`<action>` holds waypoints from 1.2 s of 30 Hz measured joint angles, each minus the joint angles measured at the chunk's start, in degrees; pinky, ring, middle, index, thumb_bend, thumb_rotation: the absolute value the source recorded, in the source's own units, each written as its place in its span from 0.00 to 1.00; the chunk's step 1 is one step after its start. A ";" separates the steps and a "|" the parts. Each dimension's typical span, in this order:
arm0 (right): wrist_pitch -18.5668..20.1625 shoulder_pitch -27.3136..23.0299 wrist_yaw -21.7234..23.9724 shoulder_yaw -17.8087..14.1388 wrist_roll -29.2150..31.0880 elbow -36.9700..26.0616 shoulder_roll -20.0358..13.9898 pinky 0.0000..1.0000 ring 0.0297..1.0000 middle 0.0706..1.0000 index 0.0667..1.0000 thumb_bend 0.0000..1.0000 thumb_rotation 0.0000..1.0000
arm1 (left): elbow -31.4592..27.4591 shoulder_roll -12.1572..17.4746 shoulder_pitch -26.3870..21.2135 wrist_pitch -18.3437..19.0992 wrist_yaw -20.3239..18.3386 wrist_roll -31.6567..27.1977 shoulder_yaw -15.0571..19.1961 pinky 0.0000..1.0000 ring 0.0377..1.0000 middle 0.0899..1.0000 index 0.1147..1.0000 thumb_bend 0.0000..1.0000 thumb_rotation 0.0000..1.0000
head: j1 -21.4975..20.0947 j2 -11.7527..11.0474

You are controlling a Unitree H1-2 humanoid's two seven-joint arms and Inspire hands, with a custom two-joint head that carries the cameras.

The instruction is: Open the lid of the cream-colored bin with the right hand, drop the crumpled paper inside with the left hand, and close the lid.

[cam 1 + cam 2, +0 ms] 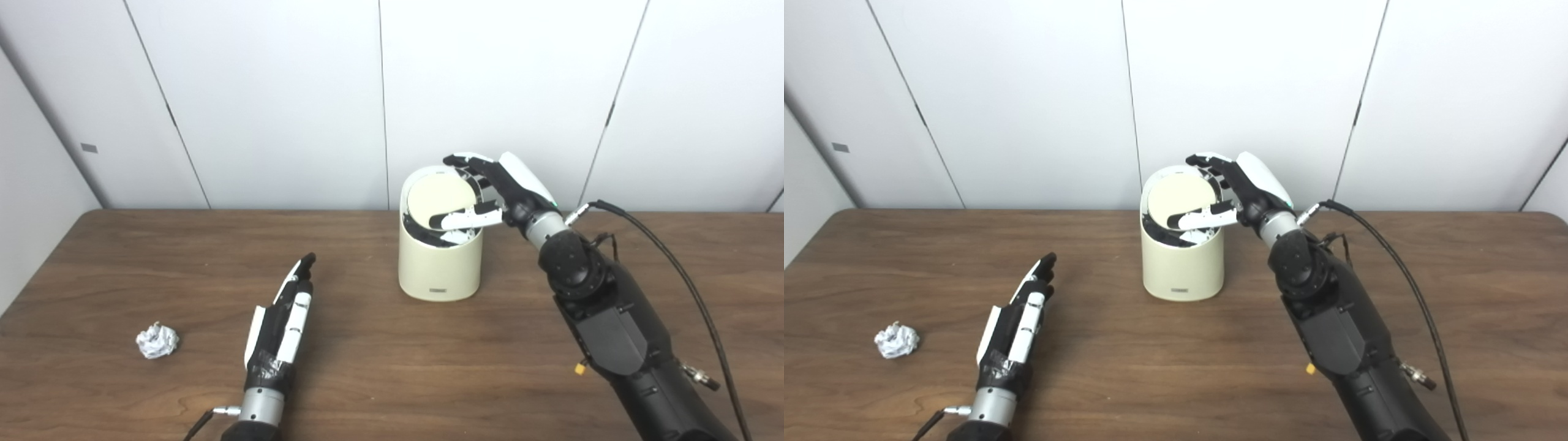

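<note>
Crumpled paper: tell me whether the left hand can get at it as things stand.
Probably yes. The crumpled paper lies in the open on the table, to the outer side of the open left hand, with nothing between them.

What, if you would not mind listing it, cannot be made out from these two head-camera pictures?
- Inside of the cream bin: hidden in both views by the tilted lid and the right hand.
- Right hand's grip on the lid: fingers behind it, thumb in front; real contact cannot be told.
- Small label at the bin's base: too small to read.
- Left hand: seen edge-on, its palm side hidden.
- Crumpled paper: underside hidden.
</note>
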 measured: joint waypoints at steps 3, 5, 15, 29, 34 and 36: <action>-0.04 0.00 0.00 -0.01 -0.05 -0.03 -0.05 0.81 0.86 0.86 0.82 0.72 0.30 | -0.11 -0.02 0.09 0.00 -0.02 -0.44 0.01 1.00 1.00 0.99 0.95 0.37 0.88 | 0.00 0.18; -0.16 0.00 -0.01 -0.02 -0.04 -0.04 -0.07 0.81 0.86 0.86 0.82 0.72 0.28 | -0.18 -0.02 0.16 0.00 -0.01 -0.65 -0.01 1.00 1.00 0.99 0.95 0.37 0.89 | 0.00 0.18; -1.37 -0.01 -0.26 -0.02 0.00 -0.23 -0.23 0.82 0.86 0.86 0.82 0.74 0.24 | -0.77 -0.14 0.69 0.04 -0.10 -0.95 -0.03 1.00 1.00 0.99 0.94 0.37 0.89 | 0.00 0.61; -1.70 -0.49 -0.04 0.18 0.24 -0.63 -0.58 0.80 0.84 0.86 0.81 0.88 0.00 | -1.03 -0.49 0.97 -0.05 0.20 -1.18 0.22 1.00 0.99 0.98 0.93 0.35 0.90 | 0.00 1.14; -1.64 -0.49 0.02 0.20 0.24 -0.62 -0.60 0.80 0.83 0.86 0.82 0.87 0.00 | -1.06 -0.49 1.02 -0.05 0.25 -1.08 0.20 1.00 0.99 0.97 0.93 0.35 0.90 | 0.09 1.23; -1.63 -0.49 0.04 0.21 0.24 -0.63 -0.63 0.81 0.84 0.86 0.82 0.86 0.00 | -1.06 -0.48 1.01 -0.06 0.23 -1.13 0.20 1.00 0.99 0.97 0.93 0.36 0.90 | 0.00 1.23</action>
